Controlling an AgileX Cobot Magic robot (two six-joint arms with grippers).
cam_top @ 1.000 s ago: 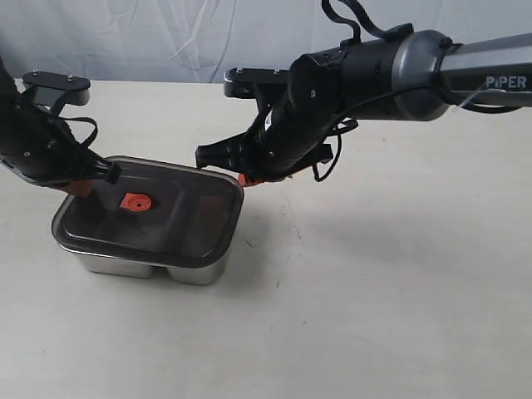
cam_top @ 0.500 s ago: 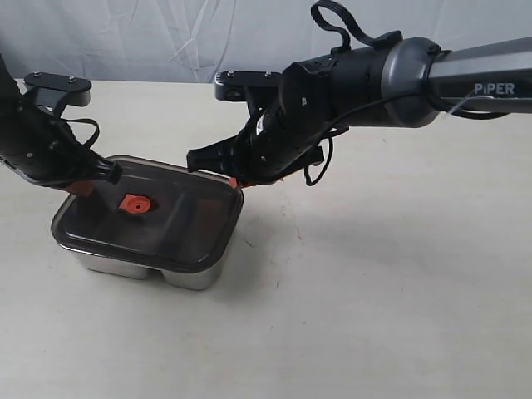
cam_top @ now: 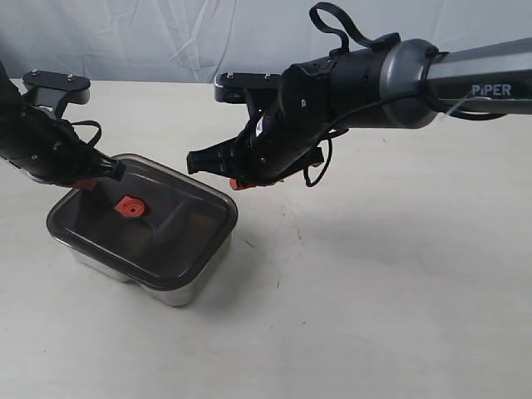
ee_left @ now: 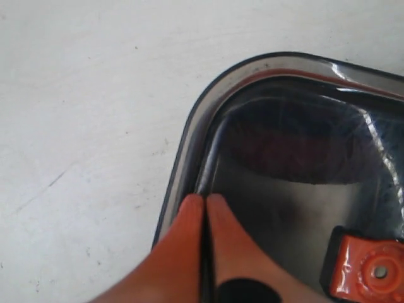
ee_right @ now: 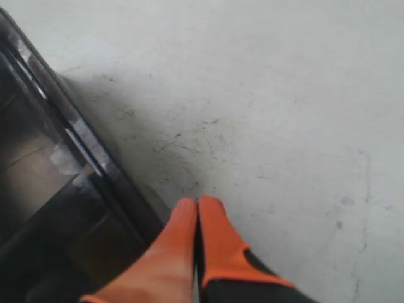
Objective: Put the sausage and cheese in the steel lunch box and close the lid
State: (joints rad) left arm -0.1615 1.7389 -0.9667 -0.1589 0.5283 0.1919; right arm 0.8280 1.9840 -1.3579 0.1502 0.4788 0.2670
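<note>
You are looking at the lid (cam_top: 158, 233) lying over the steel lunch box (cam_top: 170, 291), down at eight o'clock in the exterior view, with its orange valve tab (cam_top: 127, 206) facing up. Your left gripper (cam_top: 93, 180) is sitting at the lid's ten o'clock corner, and your right gripper (cam_top: 237, 183) is hanging just off its two o'clock corner. The exterior view is not resolving either pincer.

The left wrist view is showing both orange fingers (ee_left: 183, 246) clenched together on nothing, tips over the lid's rim. The right wrist view is showing its fingers (ee_right: 218, 240) pinched together too, empty, above the table (ee_right: 284, 95) just beside the lid's edge.

The left wrist view is giving you a dim reddish patch (ee_left: 284, 148) under the smoky plastic. You cannot tell whether it is the sausage. The cheese is hiding from every view.
</note>
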